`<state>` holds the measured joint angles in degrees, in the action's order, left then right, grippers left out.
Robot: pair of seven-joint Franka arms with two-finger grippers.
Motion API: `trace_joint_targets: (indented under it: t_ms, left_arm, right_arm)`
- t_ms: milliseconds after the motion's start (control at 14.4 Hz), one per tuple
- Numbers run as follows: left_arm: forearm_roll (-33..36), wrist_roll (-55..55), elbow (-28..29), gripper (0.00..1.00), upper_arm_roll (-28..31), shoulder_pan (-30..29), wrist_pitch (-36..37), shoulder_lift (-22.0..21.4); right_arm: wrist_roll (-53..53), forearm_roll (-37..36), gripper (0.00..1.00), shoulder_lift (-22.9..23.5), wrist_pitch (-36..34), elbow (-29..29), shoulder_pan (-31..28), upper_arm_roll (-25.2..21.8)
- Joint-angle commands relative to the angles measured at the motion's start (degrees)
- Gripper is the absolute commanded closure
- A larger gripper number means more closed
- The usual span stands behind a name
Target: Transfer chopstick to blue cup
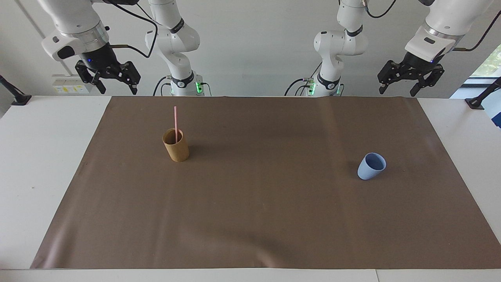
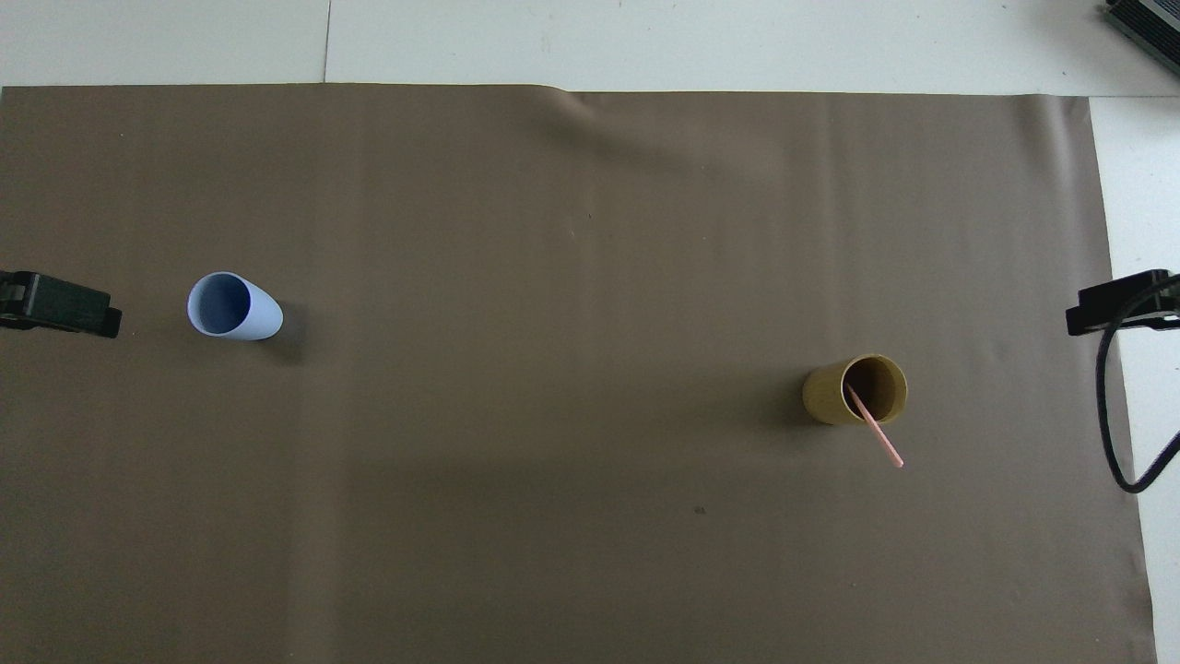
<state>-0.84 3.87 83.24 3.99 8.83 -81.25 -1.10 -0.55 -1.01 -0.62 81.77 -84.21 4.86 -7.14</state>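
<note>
Pink chopstick (image 1: 176, 123) stands near-upright in the tan cup (image 1: 176, 147); left gripper (image 1: 411, 78) and right gripper (image 1: 113, 78) spread wide, empty.

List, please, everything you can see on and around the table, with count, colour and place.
chopstick: one, pink, standing in the tan cup.
tan cup: one, tan-brown, upright, toward the right arm's end.
blue cup: one, light blue, empty, toward the left arm's end.
mat: one, brown, covering the white table.
right gripper: one, black, open, raised, waiting.
left gripper: one, black, open, raised, waiting.
</note>
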Motion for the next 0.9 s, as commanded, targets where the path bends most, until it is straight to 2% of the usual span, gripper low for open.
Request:
trace_joint_targets:
  t_ms: [0, 831]
  left_arm:
    - [-0.48, -0.71, 0.69, 0.00, 0.84, 1.10, 0.39, -0.92]
    - [-0.48, -0.62, 0.52, 0.00, 0.93, 1.10, -0.13, -0.83]
  right_arm:
    - [-0.33, -0.48, 0.00, -1.49, 0.15, -1.75, -0.38, 0.37]
    - [-0.33, -0.48, 0.00, -1.49, 0.15, -1.75, -0.38, 0.37]
